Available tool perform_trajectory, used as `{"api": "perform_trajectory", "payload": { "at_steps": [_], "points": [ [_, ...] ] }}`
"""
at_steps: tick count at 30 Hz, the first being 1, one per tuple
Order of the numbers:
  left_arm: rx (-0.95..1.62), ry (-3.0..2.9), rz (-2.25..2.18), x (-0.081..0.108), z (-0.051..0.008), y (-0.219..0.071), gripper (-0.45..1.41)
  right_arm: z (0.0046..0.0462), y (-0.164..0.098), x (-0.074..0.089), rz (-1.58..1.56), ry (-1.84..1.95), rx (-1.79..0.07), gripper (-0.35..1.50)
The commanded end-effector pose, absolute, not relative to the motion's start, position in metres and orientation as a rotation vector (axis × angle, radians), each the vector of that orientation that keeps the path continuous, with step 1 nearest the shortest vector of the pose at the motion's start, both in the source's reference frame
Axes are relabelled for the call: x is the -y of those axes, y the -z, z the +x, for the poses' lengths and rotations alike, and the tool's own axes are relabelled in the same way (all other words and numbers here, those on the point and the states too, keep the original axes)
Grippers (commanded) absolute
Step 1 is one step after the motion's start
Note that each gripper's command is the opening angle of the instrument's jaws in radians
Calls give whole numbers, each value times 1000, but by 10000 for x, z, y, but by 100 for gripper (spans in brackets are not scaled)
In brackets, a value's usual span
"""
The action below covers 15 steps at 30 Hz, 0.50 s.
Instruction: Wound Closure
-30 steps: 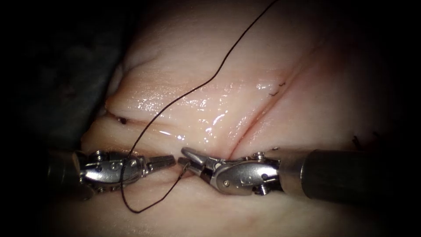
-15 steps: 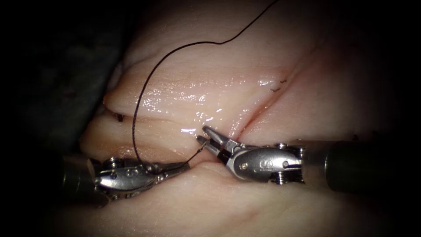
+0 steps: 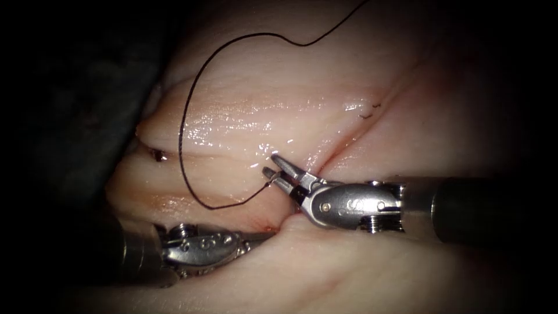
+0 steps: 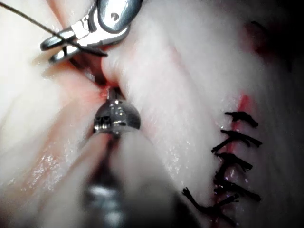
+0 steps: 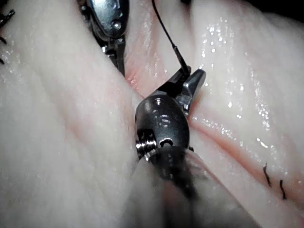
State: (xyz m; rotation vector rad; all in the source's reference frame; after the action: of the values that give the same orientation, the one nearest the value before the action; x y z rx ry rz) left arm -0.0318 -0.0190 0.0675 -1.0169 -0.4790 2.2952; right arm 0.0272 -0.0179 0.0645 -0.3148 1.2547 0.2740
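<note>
My right tool [image 3: 271, 165] reaches in from the right over the cut [image 3: 325, 163] in the tissue [image 3: 279, 104]. Its jaws are shut on the needle [image 3: 268, 182] near its thread end, and most of the curve is hidden. The left wrist view shows the dark needle [image 4: 88, 47] lying crosswise in those jaws [image 4: 52, 51], out of the tissue. The thread [image 3: 181, 134] runs from the needle in a wide loop on the left side and off the top. My left tool [image 3: 268, 232] lies low with shut jaws, its tip [image 4: 111, 94] pressed into the tissue fold.
Dark stitches [image 4: 237, 156] close a stretch of the cut, with red fluid [image 4: 243, 102] among them. Short thread ends [image 3: 367, 113] stick up farther along the cut. A raised lip of tissue [image 3: 296, 224] sits between the two tools.
The right tool has taken the needle from beside the left tool's tip and lifted it up and right. The left tool moved down and right. The thread loop swung up-left.
</note>
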Motion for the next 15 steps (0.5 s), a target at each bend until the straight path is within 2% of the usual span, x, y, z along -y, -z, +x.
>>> {"api": "perform_trajectory", "payload": {
  "at_steps": [1,15],
  "points": [
    [490,-2309,-997,199,-322,-682,-25,282,-648,181,-313,-276,-1258,-35],
    [460,-2473,-727,205,-288,-693,-25,296,-634,172,-301,-289,-1297,-35]
  ]
}}
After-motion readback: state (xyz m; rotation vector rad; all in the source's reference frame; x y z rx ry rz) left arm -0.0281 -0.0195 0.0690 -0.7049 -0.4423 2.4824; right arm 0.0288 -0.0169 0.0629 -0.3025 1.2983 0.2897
